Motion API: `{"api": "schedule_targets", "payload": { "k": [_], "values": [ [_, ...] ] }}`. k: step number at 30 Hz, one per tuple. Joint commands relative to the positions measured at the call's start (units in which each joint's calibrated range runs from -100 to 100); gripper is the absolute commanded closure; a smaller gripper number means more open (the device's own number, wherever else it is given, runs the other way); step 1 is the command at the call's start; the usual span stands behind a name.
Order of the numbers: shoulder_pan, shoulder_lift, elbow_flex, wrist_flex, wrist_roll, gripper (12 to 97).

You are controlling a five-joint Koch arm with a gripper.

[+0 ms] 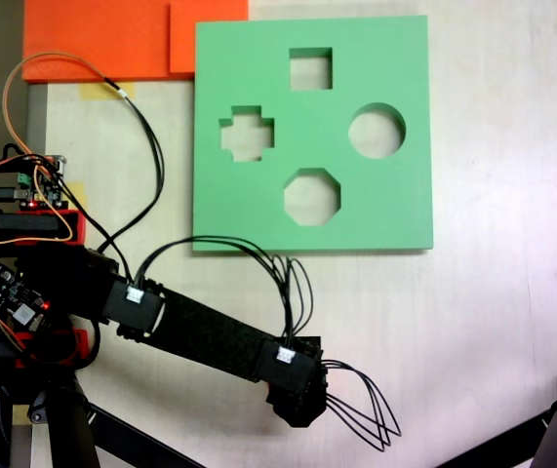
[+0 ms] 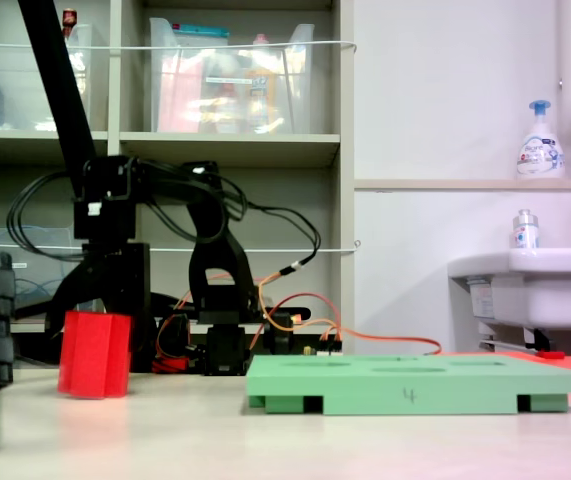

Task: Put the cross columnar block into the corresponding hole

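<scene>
Red cross columnar block [image 2: 95, 354] upright on bench [image 2: 265, 440] in the low side view, directly under the gripper [image 2: 98, 300], long axis vertical. Gripper fingers closed on the block's sides, held part-open by it. In the top-down view, wrist [image 1: 298, 385] covers the block, at 6 o'clock of the green foam board [image 1: 258, 210]. Plus-shaped cutout [image 1: 247, 134] empty, lying toward 12 o'clock from the wrist, well apart. Grasp likely the step in hand, then carry toward the cutout.
</scene>
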Motion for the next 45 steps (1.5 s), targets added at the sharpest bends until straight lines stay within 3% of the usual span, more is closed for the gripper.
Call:
{"api": "schedule_targets", "payload": {
  "k": [1,10,24,32,38,45],
  "values": [
    [-0.3,1.0,-0.3,-3.0,0.7,77.9],
    [-0.2,-2.5,-0.7,-3.0,2.5,77.9],
    [4.7,-35.7,-7.0,-3.0,7.7,78.9],
    [18.1,-50.1,-14.5,-3.0,19.2,78.8],
    [29.4,-49.8,-12.3,-3.0,31.4,78.5],
    [36.7,-42.8,-12.3,-2.4,36.9,78.1]
  ]
}}
